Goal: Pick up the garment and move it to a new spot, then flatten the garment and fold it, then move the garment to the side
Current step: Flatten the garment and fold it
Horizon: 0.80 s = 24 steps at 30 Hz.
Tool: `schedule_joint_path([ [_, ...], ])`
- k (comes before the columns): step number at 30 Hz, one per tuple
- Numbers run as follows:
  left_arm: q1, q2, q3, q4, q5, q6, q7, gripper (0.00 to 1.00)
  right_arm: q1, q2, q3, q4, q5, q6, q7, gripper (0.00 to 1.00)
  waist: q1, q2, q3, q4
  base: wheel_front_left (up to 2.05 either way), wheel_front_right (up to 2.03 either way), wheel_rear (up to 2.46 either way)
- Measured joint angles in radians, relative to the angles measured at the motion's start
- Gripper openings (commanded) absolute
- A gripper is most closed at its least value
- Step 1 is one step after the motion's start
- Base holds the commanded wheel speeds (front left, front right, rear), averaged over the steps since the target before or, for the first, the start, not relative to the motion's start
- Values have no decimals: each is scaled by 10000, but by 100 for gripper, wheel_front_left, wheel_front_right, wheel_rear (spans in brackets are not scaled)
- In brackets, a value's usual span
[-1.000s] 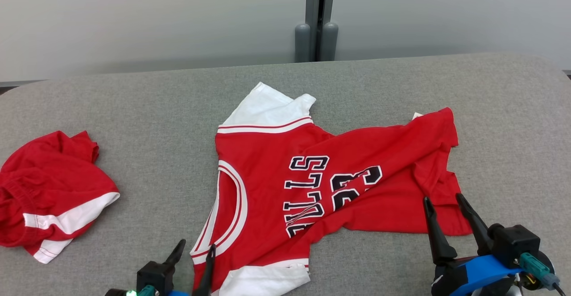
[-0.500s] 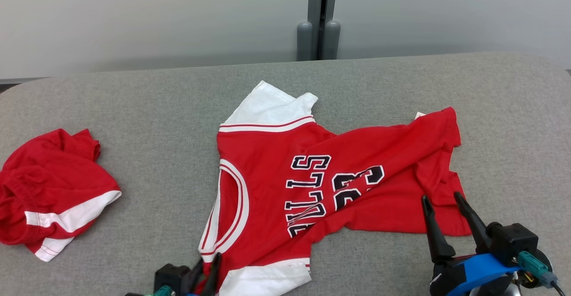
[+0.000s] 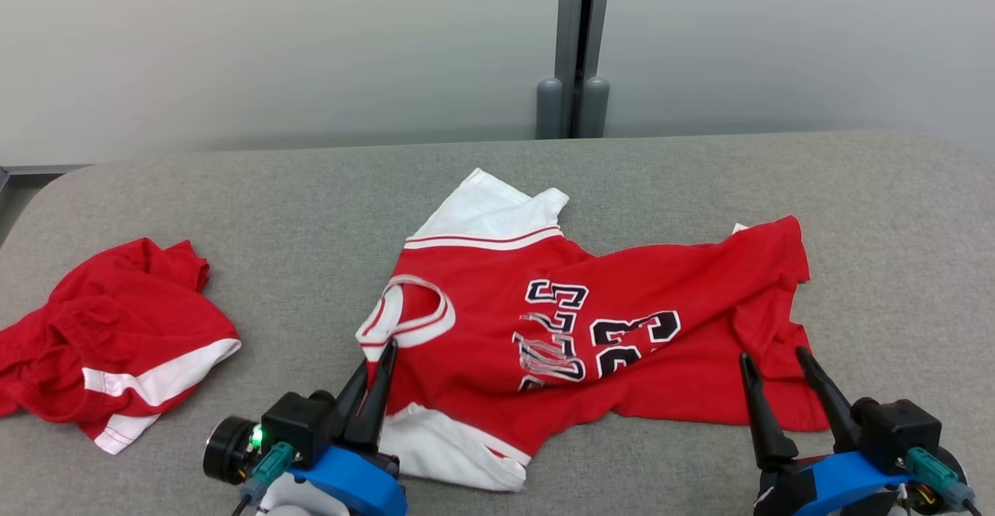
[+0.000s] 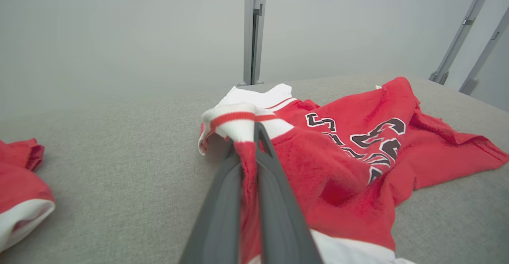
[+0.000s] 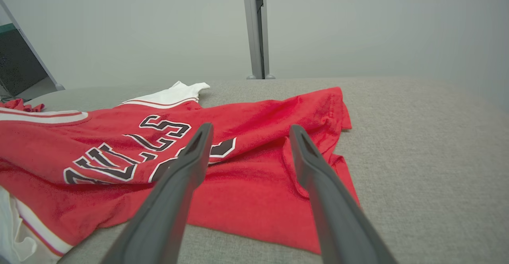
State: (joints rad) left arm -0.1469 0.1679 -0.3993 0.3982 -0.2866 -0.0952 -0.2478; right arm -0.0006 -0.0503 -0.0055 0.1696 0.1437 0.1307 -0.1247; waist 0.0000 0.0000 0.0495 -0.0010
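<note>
Bare lab-like test space: grey fabric-covered table (image 3: pixel 699 174), plain pale wall panels (image 3: pixel 272 50), grey metal post (image 3: pixel 575 34).

Red jersey (image 3: pixel 661 291) collar in left hand (image 3: pixel 377 354)

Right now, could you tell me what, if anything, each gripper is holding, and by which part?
The left gripper is shut on the red jersey, pinching its white-and-red neckline trim. The right gripper is open and holds nothing.
</note>
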Motion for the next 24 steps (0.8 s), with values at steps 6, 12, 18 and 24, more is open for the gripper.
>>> schedule_joint_path([
  [6, 190, 190, -117, -1678, 150, 224, 445, 0, 62, 0, 56, -13, 75, 0, 6, 100, 0, 0, -117, 89, 0, 0, 0],
  [12, 579, 316, -261, -2729, 153, 424, 890, 0, 67, 0, 100, -13, 92, 0, -4, 100, 0, 0, -36, 77, 0, 0, 0],
  [18, 778, 466, -224, -2964, 104, 516, 1012, 0, 59, 0, 98, -2, 104, 0, -12, 100, 0, 0, 104, 15, 0, 0, 0],
  [24, 580, 545, -8, -2838, -19, 591, 974, 0, -63, 2, 123, 19, 104, 0, -48, 100, 0, 0, 313, -166, 0, 0, 0],
])
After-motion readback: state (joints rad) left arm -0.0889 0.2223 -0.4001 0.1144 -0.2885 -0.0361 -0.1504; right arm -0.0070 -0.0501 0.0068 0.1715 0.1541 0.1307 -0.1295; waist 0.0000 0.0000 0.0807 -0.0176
